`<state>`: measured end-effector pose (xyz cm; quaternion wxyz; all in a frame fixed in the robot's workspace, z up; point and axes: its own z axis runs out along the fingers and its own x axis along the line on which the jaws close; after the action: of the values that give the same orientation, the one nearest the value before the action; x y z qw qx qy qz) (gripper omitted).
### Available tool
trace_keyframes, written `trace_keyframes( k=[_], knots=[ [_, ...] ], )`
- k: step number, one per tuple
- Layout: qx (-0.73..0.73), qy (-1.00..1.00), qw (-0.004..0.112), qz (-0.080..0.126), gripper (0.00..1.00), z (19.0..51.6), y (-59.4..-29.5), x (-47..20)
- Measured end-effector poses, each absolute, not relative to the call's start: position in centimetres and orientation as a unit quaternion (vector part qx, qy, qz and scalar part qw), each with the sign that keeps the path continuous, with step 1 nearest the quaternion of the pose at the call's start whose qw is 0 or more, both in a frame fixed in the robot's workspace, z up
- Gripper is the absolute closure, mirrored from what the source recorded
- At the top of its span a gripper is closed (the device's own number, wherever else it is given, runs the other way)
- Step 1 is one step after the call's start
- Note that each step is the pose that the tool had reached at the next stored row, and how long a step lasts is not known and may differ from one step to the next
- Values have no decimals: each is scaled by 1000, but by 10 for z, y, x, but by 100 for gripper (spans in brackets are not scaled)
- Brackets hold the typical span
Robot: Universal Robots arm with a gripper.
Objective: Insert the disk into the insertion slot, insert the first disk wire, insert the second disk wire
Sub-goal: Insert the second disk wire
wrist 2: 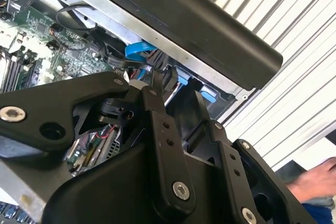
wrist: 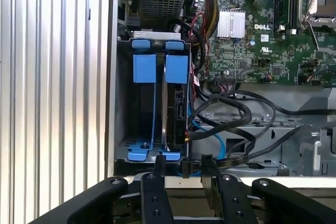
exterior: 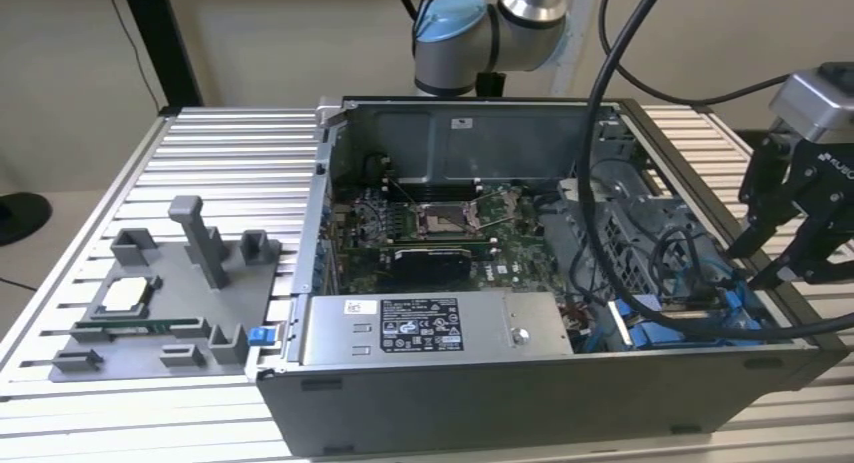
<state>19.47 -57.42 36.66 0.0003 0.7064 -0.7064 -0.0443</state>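
Gripper (wrist: 184,165) hangs with fingers (wrist: 159,165) spread, seemingly empty, over the corner of the case (exterior: 534,413) where the disk (wrist: 177,103) sits in its slot (wrist: 156,34). Wiring it well, I reckon, means staying square and clear of the tangled black cables (wrist: 231,106).

Ribbed aluminium bench (exterior: 220,148), silver, with a soft sheen along its slats. The same bench slats (wrist: 52,87) in the first wrist view and (wrist 2: 299,77) in the second wrist view. Plain beige wall (exterior: 287,43) behind the bench's far edge. Black upright post (exterior: 163,43) at the far corner, exterior view's left. Pale floor (exterior: 47,283) beyond that side edge, a dark round shape (exterior: 14,218) on it. Light even, no hard shadows.
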Motion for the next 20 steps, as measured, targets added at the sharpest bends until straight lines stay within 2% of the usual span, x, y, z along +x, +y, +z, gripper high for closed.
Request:
trace_keyframes(
  k=[13, 15, 20],
  knots=[
    [726, -686, -6, -39, 0, 359, -574, 193],
    [728, -684, -12, -40, 0, 359, -574, 193],
    [728, -682, -37, -48, 0, 359, -574, 193]
  ],
)
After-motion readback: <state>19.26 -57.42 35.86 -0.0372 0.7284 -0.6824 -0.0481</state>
